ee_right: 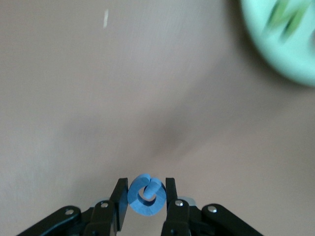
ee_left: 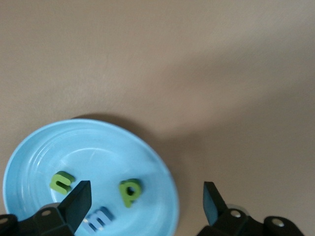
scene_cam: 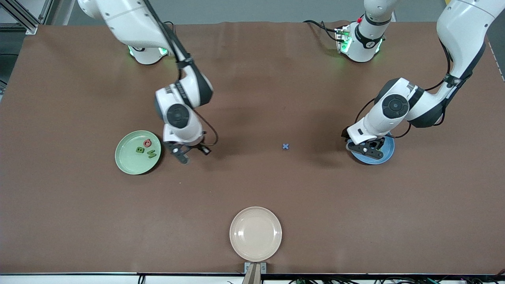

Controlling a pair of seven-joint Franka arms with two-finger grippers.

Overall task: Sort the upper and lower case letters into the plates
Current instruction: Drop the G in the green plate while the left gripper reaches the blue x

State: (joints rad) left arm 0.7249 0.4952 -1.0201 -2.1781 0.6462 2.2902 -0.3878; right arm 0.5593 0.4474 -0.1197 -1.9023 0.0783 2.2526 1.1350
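We see the right gripper (ee_right: 146,196) closed on a small blue curled foam letter (ee_right: 146,195), pinched between its two black fingers (ee_right: 120,199). The letter's open curl faces up toward the wrist camera; it is roundish, so we cannot give a long axis, and we cannot tell which letter it is. In the front view this gripper (scene_cam: 182,154) hangs over bare brown table (scene_cam: 252,98), just beside the round shallow pale green plastic plate (scene_cam: 123,157), on the side of that plate toward the table's middle.

The pale green plate lies flat toward the right arm's end of the table. In it lie a red round letter (scene_cam: 147,143), a dark green B (scene_cam: 139,150) and a green zigzag letter (scene_cam: 152,154), all grouped from the plate's middle toward the side closest to the right gripper.

The left gripper (ee_left: 145,199) has its fingers spread wide with nothing between them. It hangs over the round shallow sky blue plastic plate (ee_left: 34,152), near one edge of it. In the front view the left gripper (scene_cam: 365,146) covers most of this plate (scene_cam: 388,152), which sits toward the left arm's end of the table.

In the sky blue plate lie a green c-shaped letter (ee_left: 61,181), a green p (ee_left: 130,191) and a blue m (ee_left: 98,218), the m partly hidden by a finger.

A small blue x (scene_cam: 285,146) lies flat on the table between the two plates, well apart from both grippers.

A round cream-beige plate (scene_cam: 255,233) sits nearest the front camera, holding nothing.
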